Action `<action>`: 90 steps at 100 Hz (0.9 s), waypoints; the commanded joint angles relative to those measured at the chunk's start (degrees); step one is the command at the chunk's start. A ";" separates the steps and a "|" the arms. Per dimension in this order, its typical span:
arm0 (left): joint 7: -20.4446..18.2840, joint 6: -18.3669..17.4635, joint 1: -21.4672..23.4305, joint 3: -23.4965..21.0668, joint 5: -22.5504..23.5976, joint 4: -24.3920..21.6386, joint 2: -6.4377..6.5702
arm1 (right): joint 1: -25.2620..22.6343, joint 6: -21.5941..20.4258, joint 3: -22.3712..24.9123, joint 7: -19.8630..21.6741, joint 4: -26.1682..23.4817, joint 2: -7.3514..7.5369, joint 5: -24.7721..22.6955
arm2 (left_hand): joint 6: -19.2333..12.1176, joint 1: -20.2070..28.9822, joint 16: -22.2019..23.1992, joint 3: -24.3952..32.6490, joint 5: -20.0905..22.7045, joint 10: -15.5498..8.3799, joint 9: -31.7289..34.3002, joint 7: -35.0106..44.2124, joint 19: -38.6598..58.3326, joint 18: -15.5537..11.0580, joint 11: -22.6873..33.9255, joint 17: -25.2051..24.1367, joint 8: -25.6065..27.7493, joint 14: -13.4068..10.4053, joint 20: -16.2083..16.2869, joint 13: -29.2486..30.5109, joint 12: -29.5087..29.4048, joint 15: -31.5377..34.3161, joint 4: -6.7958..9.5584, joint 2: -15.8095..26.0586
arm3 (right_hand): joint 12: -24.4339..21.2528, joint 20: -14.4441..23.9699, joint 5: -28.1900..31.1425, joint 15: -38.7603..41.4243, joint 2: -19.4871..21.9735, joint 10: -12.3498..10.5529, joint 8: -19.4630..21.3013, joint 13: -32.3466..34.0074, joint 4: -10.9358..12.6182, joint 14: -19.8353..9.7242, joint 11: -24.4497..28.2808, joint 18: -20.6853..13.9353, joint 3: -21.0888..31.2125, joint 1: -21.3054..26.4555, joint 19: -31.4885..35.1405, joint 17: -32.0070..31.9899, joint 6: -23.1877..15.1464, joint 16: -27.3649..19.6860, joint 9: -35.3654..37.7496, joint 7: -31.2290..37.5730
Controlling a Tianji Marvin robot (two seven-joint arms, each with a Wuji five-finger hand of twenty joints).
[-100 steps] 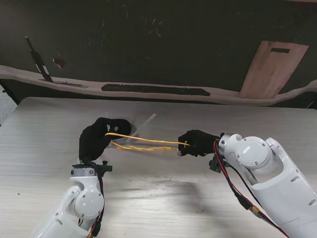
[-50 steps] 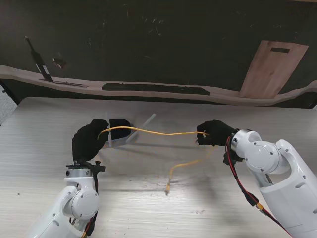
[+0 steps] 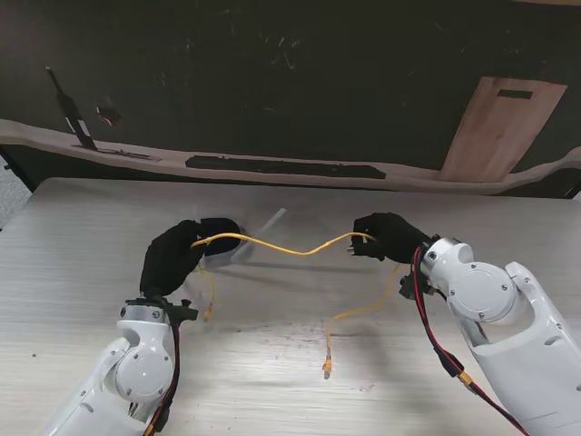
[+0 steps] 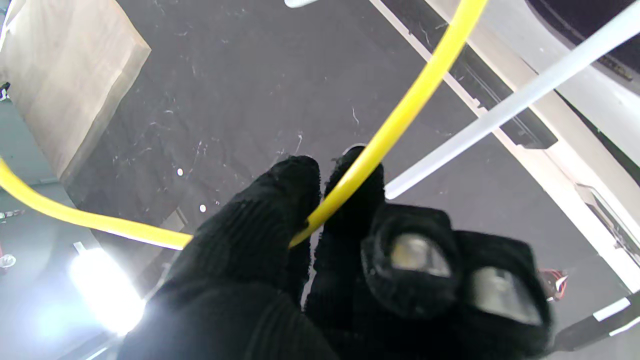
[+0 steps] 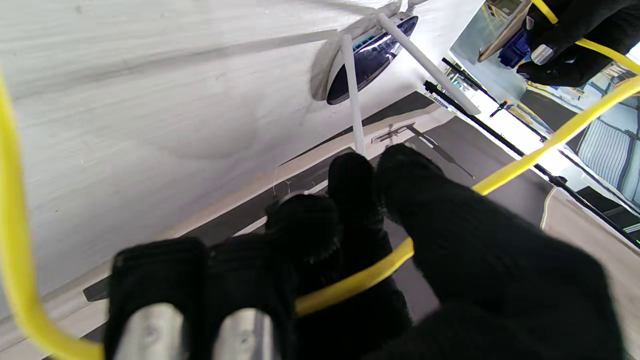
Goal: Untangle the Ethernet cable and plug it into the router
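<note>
Free plug (image 3: pixel 326 367): nearest to me, lying on the bench (image 3: pixel 82 236), well apart from the router and on the right hand's side of it; it ends a slack tail that drops from that hand.

Other end: a shorter tail hangs from the left hand toward the bench, close to the router; its tip is too small to make out.

Cable (image 3: pixel 281 247): yellow, no knot visible now; its held span sags between the two hands and runs left to right, roughly level with the router.

Left hand (image 3: pixel 171 256): thumb and forefinger pinch the cable, as the left wrist view shows; it sits just beside the router, on my side of it.

Right hand (image 3: pixel 388 237): fingers (image 5: pixel 350 185) closed on the cable, which crosses under them; well apart from the router, to its right.

Router (image 3: pixel 221 232): dark, lens-shaped, white antennas, just beyond the left hand.

Ports: blue sockets seem to show on one edge in the right wrist view; which way they face I cannot tell.

Key relation: the free plug lies nearer the right hand, so I judge that arm must bring it left to the router.
</note>
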 commanded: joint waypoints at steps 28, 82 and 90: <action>-8.60 -3.09 -0.31 1.15 -10.97 -1.29 -0.17 | 0.78 2.18 -2.22 -4.36 1.45 -1.67 -0.94 | 2.25 6.51 -0.34 -8.40 -3.27 0.66 -0.86 -0.03 14.00 -5.18 0.41 1.54 1.33 6.57 -3.14 2.31 0.76 1.27 1.81 5.18 | -2.86 -17.45 -3.74 -14.74 -0.81 15.44 -3.19 -2.43 -0.21 8.30 -5.94 18.48 1.97 -1.41 -4.93 -2.77 -0.93 -16.30 -6.55 -2.40; -14.96 0.61 -1.82 3.74 -19.98 -2.42 -0.09 | -0.76 -3.88 -1.90 -12.06 1.43 -2.84 -4.87 | 4.51 5.50 -1.91 -6.85 -2.17 1.20 1.27 0.10 12.49 -3.89 1.08 1.37 1.14 6.86 -3.48 2.32 -0.17 -1.01 2.03 3.62 | -13.96 -26.61 -26.05 -78.90 -14.03 10.27 0.82 -46.02 5.68 11.20 -33.98 12.78 9.94 -11.58 -65.36 -55.98 -2.69 -30.03 -44.34 -19.12; -15.21 1.62 -1.95 4.03 -20.96 -2.62 -0.19 | -0.85 -5.69 -2.12 -13.36 1.37 -3.06 -4.69 | 4.90 5.16 -2.27 -6.26 -1.76 1.37 1.77 0.16 11.77 -3.15 0.95 1.26 1.08 7.51 -3.63 2.30 -0.49 -1.69 1.94 3.24 | -14.23 -19.68 -28.08 -78.98 -15.21 10.03 -0.15 -47.90 5.48 9.14 -34.08 11.87 10.11 -12.22 -73.71 -55.15 -3.44 -29.94 -46.35 -19.13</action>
